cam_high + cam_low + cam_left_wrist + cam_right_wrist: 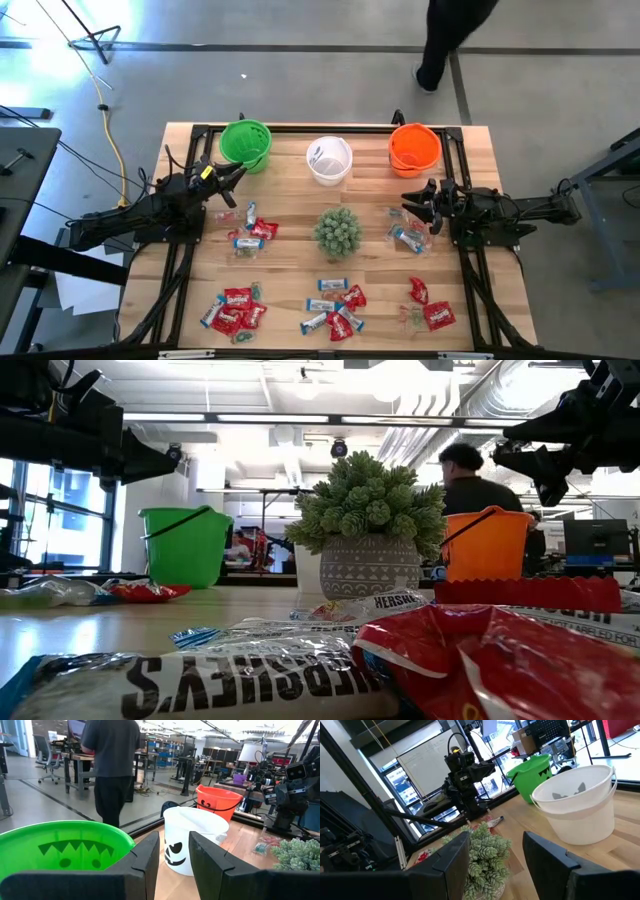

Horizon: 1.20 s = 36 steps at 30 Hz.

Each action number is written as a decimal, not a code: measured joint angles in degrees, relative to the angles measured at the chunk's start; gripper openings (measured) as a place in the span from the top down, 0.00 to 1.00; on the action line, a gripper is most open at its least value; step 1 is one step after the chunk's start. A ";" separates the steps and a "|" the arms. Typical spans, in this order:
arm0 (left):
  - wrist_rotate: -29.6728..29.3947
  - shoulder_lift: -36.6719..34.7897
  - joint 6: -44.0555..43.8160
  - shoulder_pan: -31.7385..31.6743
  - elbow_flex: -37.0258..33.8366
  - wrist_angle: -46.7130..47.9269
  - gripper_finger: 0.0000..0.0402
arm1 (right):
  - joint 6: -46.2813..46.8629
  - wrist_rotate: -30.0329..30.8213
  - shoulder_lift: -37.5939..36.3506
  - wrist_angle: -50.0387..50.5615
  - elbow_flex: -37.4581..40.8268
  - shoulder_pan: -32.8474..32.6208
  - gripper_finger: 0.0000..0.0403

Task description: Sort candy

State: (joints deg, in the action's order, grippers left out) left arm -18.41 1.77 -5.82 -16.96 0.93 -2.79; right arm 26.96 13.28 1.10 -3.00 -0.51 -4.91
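- your left gripper (238,172) hovers by the green bucket (246,143), fingers parted, empty
- your right gripper (412,197) is partly open, empty, above candy (407,238)

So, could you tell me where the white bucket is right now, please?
In the high view the white bucket stands at the middle of the table's far edge, between the green bucket and the orange bucket, just behind the potted plant.

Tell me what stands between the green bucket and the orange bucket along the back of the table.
The white bucket stands between the green bucket and the orange bucket, apart from both, with bare wood on either side. The high view shows this.
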 joint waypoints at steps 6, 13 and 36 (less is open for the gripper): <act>0.00 0.01 0.00 -0.01 0.00 0.00 0.77 | 0.00 0.01 0.00 -0.01 0.01 0.00 0.55; 0.00 -0.01 0.00 0.01 0.00 -0.02 0.77 | 0.02 0.00 0.00 0.00 0.01 0.01 0.55; -1.88 -0.01 -6.56 -0.01 0.02 -0.50 0.77 | 0.02 0.02 0.00 0.01 0.01 0.00 0.55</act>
State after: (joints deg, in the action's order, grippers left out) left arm -20.30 1.76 -12.39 -16.97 0.95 -3.29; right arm 26.98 13.30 1.10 -2.99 -0.50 -4.91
